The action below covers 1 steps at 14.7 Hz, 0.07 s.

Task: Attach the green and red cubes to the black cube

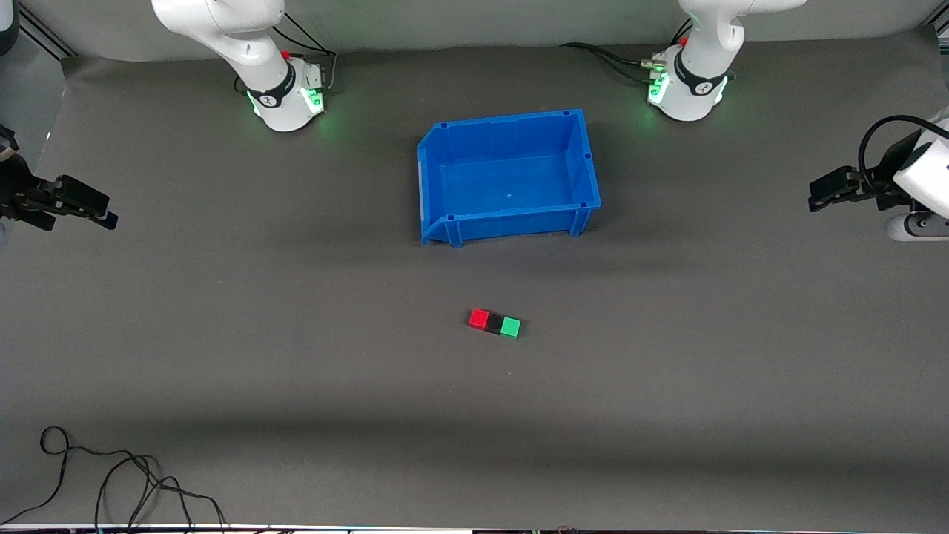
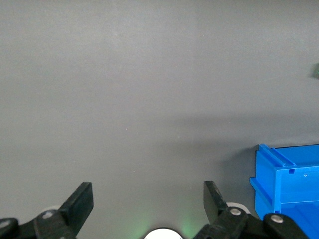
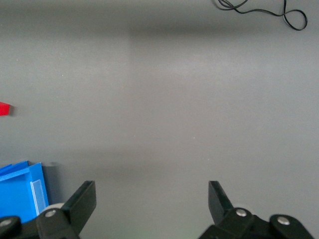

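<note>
The red cube (image 1: 479,319), black cube (image 1: 494,323) and green cube (image 1: 510,327) lie touching in one row on the grey mat, the black one in the middle, nearer to the front camera than the blue bin. My left gripper (image 1: 817,194) waits open and empty above the left arm's end of the table, far from the cubes; its wrist view (image 2: 148,199) shows only mat between the fingers. My right gripper (image 1: 107,213) waits open and empty above the right arm's end; in its wrist view (image 3: 151,199) a sliver of the red cube (image 3: 4,108) shows at the edge.
An empty blue bin (image 1: 511,219) stands mid-table between the arm bases and the cubes; a corner shows in the left wrist view (image 2: 289,184) and the right wrist view (image 3: 20,191). A loose black cable (image 1: 111,482) lies by the table's front edge at the right arm's end.
</note>
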Motion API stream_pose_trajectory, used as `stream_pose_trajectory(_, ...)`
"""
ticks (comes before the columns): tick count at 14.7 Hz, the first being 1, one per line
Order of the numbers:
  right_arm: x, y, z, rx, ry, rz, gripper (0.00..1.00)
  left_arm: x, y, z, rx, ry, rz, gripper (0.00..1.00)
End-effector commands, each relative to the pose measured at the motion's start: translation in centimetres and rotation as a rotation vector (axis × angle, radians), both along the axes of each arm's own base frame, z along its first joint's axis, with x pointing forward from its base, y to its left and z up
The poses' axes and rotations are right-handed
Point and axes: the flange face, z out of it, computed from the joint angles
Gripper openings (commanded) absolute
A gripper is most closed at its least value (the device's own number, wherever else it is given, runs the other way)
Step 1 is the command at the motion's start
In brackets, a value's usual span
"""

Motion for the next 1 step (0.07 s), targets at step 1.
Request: stream_pose_trajectory(1,0.23,0.28,0.38,-0.002,0.007,0.015,1.00,-0.41,0.20,0.13,-0.002,-0.008,-0.008,0.97)
